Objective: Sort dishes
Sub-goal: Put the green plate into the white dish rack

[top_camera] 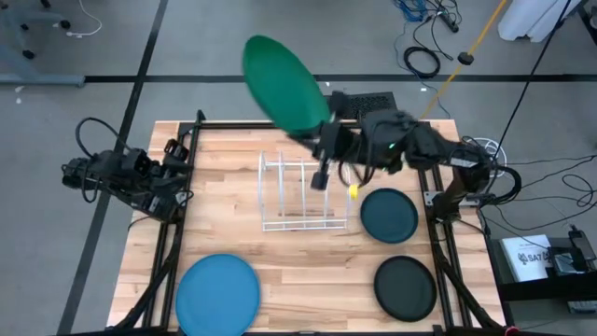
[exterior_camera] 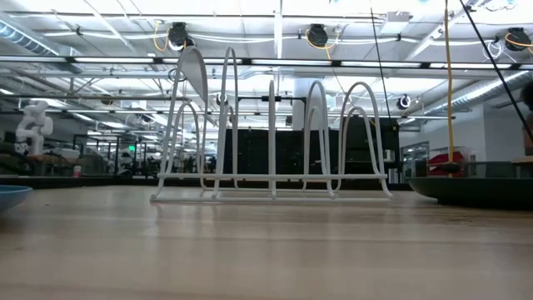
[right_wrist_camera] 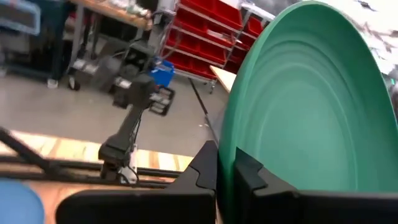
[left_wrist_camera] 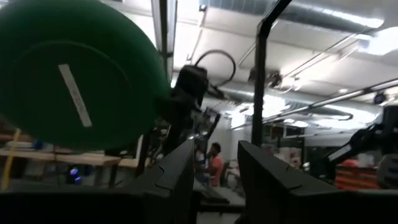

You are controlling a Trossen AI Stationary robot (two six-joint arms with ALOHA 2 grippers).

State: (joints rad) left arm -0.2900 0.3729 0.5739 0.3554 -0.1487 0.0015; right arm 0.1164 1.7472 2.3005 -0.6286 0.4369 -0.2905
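Observation:
My right gripper (top_camera: 317, 140) is shut on the large green plate (top_camera: 284, 82), held high above the far part of the table, over the white wire rack (top_camera: 300, 193). The plate also shows in the left wrist view (left_wrist_camera: 74, 74) and the right wrist view (right_wrist_camera: 311, 106). The light blue plate (top_camera: 217, 294) lies flat at the near left, the dark teal plate (top_camera: 389, 215) right of the rack, the black plate (top_camera: 406, 287) at the near right. My left gripper (left_wrist_camera: 214, 180) waits open at the table's left edge (top_camera: 154, 187). My right gripper pinches the green plate's rim (right_wrist_camera: 227, 158) between its two fingers, one finger on each face. The plate is lifted clear of the table and stands on edge, tilted, rising above the fingers.
The white wire rack stands in the middle of the table, its loops upright in the low view (exterior_camera: 271, 137). A black frame (top_camera: 187, 140) runs along the table's left, far and right sides. Bare wood lies between the rack and the near plates.

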